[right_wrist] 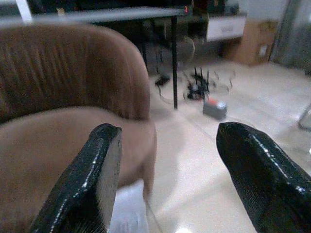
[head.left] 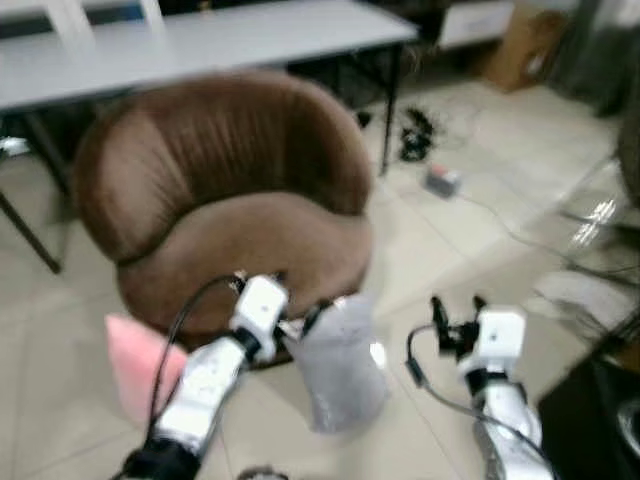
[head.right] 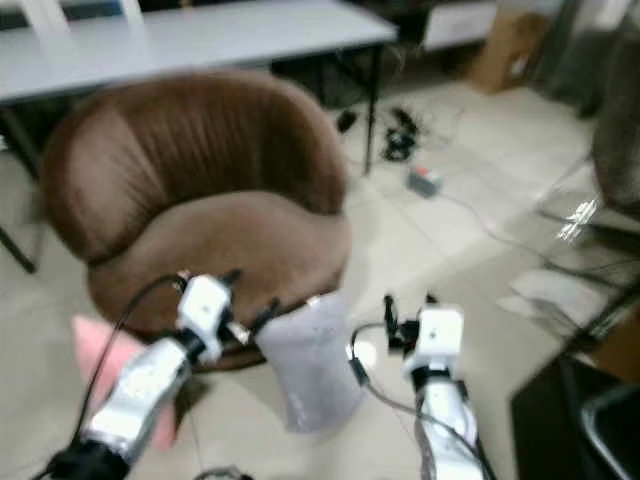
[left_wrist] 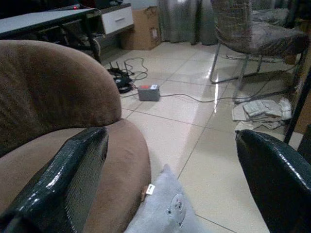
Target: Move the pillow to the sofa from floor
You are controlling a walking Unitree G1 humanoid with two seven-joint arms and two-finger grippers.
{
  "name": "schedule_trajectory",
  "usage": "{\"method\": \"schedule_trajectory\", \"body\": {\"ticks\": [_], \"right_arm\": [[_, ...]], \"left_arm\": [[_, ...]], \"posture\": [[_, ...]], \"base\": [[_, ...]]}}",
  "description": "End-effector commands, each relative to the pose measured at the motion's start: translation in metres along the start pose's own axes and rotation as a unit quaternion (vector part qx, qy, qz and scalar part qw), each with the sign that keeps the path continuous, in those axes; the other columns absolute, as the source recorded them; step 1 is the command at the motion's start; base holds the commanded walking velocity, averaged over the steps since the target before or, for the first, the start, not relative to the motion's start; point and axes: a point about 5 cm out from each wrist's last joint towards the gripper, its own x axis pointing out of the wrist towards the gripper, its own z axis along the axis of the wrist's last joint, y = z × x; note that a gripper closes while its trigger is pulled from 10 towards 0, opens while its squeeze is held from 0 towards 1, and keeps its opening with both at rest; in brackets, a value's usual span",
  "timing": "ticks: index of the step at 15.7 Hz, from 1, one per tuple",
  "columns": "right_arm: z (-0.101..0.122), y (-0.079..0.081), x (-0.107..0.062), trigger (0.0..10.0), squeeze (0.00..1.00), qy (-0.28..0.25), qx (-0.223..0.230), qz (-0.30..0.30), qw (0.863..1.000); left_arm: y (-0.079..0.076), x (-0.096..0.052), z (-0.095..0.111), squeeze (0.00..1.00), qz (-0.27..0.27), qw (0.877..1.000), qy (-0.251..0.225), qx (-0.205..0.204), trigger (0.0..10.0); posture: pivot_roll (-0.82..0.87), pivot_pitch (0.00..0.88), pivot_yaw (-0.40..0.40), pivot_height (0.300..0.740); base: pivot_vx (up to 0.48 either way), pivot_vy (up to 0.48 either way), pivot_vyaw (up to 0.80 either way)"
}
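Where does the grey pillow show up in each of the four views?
Left eye: grey pillow low centre, leaning against the brown sofa.
Right eye: low centre, between both arms.
Left wrist: on the floor, between the open fingers.
Right wrist: a pale corner.
Shared landmark: the sofa.

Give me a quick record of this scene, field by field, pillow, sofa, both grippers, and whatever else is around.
pillow: grey fabric pillow leaning on the floor against the sofa's front
sofa: round brown upholstered sofa, seat bare
left gripper: left gripper open, just above the pillow's top edge
right gripper: right gripper open, right of the pillow, not touching
other cushion: pink pillow on the floor at the sofa's left
behind: long grey table
floor: cables and a small grey box on beige tiles
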Motion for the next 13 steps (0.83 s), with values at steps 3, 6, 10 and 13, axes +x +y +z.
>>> {"method": "schedule_trajectory", "body": {"ticks": [3,6,10,13], "right_arm": [[0.001,-0.007,0.005,10.0,0.0,-0.001,-0.001,-0.01,1.0],[0.004,-0.005,0.012,10.0,0.0,-0.003,-0.002,0.008,1.0],[-0.004,-0.002,0.009,10.0,0.0,0.027,-0.009,0.012,1.0],[-0.009,0.001,0.005,10.0,0.0,0.039,-0.008,0.022,0.999]], "left_arm": [[0.015,0.011,0.01,0.0,0.029,0.999,-0.014,0.0,10.0],[0.021,0.015,0.005,0.0,0.034,0.999,0.012,-0.001,10.0],[0.015,0.02,-0.005,0.0,0.061,0.996,0.038,-0.047,10.0],[0.01,0.023,-0.008,0.0,0.075,0.995,0.046,-0.052,10.0]], "posture": [[-0.01,0.008,0.057,0.74],[-0.02,0.005,0.058,0.74],[-0.02,0.015,0.053,0.74],[-0.02,0.022,0.049,0.74]], "base": [[0.0,0.0,0.0],[0.0,0.0,0.0],[0.0,0.0,0.0],[0.0,0.0,0.0]]}}
